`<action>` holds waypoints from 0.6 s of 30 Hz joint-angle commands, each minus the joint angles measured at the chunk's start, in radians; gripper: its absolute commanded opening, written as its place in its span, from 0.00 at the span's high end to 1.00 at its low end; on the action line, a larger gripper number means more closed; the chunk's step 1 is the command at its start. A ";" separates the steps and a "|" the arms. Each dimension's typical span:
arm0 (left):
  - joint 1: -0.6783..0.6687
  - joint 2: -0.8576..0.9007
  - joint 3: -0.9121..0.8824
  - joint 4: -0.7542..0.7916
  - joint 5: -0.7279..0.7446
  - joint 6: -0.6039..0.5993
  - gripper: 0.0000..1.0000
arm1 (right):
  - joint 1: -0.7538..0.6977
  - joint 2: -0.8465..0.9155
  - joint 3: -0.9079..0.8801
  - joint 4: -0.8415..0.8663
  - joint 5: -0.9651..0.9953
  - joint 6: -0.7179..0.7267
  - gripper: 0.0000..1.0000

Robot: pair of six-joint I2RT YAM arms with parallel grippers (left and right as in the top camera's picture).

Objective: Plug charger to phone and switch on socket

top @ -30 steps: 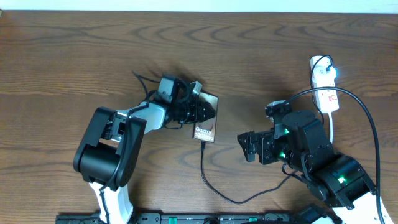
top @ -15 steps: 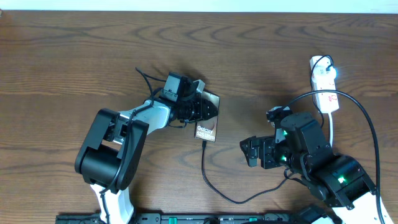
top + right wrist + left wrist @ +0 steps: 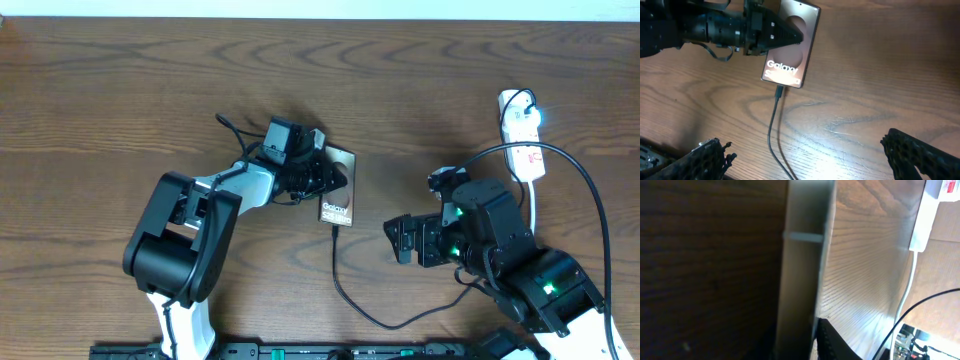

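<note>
Left gripper fingers pinch the left edge of phone, which lies mid-table, lettering up. Charger connector sits in phone's near end, and its cable loops away rightward. Right gripper hovers just right of phone, fingers spread wide, empty. Socket lies far right.

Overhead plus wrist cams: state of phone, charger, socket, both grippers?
phone: face up, Galaxy lettering showing, one long edge gripped
charger: tip in phone's bottom edge, cable slack
socket: charger's plug head appears seated, switch position too small to tell
left gripper: shut on phone
right gripper: open, holding nothing
</note>
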 commanded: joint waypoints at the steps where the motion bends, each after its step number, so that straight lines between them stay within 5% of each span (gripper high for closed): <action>1: -0.032 0.040 -0.029 0.002 -0.057 -0.021 0.73 | -0.008 0.000 0.011 0.004 0.011 0.008 0.01; 9: -0.046 0.040 -0.029 -0.005 -0.067 0.011 0.61 | -0.008 0.000 0.011 0.010 0.011 0.008 0.01; 18: -0.013 0.040 -0.006 -0.181 -0.198 0.101 0.56 | -0.008 0.000 0.011 0.006 0.011 0.009 0.01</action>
